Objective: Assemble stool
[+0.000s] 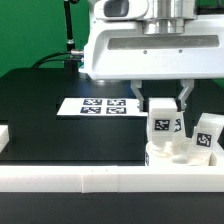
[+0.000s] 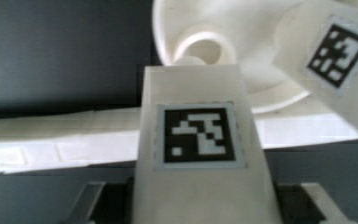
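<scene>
White plastic blocky leg (image 2: pixel 201 135), tagged in black and white, stands upright between the fingers (image 1: pixel 164 100), which pinch its sides. Its long axis runs straight out from them toward the thick white round disc seat (image 2: pixel 229 60), whose open socket (image 2: pixel 206 48) lies just beyond the leg's tip, slightly off line.

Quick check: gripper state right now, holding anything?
Gripper: closed on a stool leg, held above the round seat.
</scene>
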Robot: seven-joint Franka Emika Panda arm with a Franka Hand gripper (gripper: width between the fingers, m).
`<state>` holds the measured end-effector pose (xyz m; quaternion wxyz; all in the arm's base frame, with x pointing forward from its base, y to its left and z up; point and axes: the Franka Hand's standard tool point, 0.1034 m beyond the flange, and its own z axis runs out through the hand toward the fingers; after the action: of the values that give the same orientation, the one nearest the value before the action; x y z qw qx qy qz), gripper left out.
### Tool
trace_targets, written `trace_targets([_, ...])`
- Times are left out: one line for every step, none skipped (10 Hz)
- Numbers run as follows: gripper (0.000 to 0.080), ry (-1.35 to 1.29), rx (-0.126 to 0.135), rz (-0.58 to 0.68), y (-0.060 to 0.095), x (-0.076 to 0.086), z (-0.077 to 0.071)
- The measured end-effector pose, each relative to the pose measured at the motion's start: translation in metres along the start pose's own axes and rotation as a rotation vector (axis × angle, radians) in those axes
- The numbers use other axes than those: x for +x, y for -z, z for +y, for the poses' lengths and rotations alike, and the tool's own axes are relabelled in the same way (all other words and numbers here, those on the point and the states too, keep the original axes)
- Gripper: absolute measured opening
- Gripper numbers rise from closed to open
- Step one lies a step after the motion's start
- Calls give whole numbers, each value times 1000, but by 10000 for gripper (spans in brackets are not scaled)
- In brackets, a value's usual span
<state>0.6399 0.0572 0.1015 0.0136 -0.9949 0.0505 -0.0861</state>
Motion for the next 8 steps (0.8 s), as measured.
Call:
trace_targets([337,2,0,-1,-2,-2,-5])
trace_targets([337,4,1,0,-2,-1,-6])
trace_targets([337,6,1,2,-2,-1,-6])
trace_targets([337,10,0,7,-2,0,-5])
trace_targets([337,11,-2,7,-3,0,-2])
trace_targets([337,13,-3,6,-3,0,0])
trace_targets([337,12,-4,5,-4,-1,1])
trace_targets([337,11,-5,3,-6,-3,2])
